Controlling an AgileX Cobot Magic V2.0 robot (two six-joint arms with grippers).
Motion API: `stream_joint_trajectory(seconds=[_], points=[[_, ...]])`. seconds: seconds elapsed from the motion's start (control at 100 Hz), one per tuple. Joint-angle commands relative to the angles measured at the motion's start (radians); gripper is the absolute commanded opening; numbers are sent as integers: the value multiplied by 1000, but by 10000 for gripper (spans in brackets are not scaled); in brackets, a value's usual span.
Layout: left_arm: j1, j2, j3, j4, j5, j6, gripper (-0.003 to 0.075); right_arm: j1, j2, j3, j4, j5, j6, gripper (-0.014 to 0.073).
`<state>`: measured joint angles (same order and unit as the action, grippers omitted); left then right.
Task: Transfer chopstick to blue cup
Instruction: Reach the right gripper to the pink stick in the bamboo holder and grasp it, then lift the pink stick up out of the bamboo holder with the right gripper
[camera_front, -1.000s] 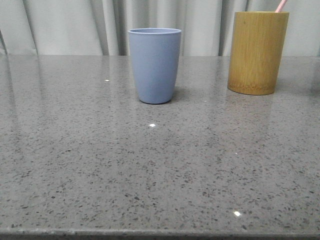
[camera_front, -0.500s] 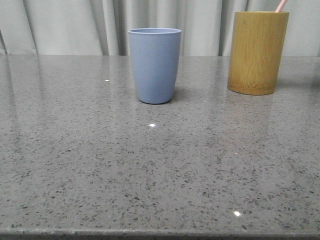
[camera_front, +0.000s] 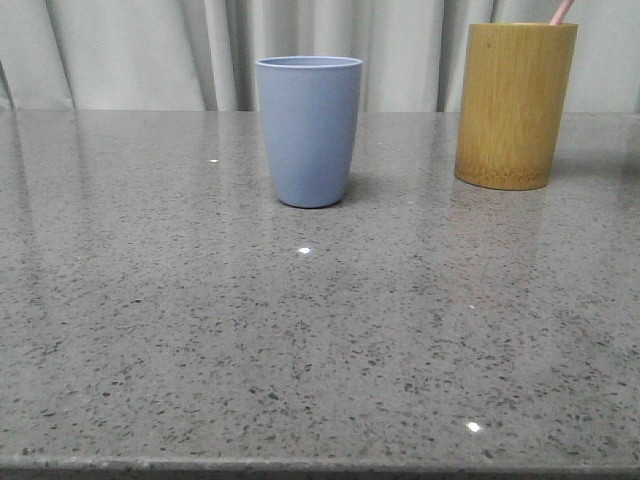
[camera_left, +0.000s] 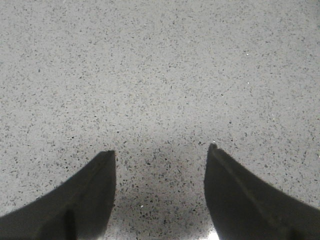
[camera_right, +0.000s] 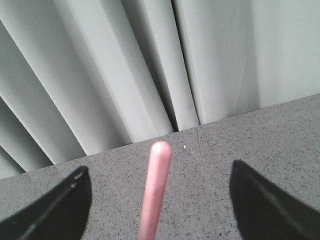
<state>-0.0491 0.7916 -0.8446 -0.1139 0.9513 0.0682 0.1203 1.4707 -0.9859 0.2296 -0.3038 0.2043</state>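
Note:
The blue cup (camera_front: 309, 130) stands upright near the middle back of the grey stone table (camera_front: 200, 330). A pale pink chopstick (camera_front: 562, 11) sticks out of the yellow-brown bamboo holder (camera_front: 513, 105) at the back right; only its tip shows in the front view. In the right wrist view the chopstick (camera_right: 154, 192) rises between the two fingers of my right gripper (camera_right: 159, 172), which is open and not touching it. My left gripper (camera_left: 161, 150) is open and empty over bare tabletop. Neither gripper shows in the front view.
A pale grey curtain (camera_front: 130, 50) hangs behind the table's back edge and also fills the upper part of the right wrist view (camera_right: 125, 65). The table's front edge (camera_front: 320, 466) runs along the bottom of the front view.

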Motion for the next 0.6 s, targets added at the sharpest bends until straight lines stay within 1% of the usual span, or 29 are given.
stream_joint_trajectory(seconds=[0.0, 0.31, 0.45, 0.59], points=[[3, -4, -25, -9, -59, -13, 388, 0, -29, -34, -5, -63, -1, 461], [3, -4, -25, -9, -59, -13, 388, 0, -29, -34, -5, -69, -1, 164], [3, -4, -25, -9, -59, -13, 388, 0, -29, -34, -5, -81, -1, 64], [3, -4, -25, -9, -59, -13, 388, 0, -29, -34, -5, -103, -1, -4]])
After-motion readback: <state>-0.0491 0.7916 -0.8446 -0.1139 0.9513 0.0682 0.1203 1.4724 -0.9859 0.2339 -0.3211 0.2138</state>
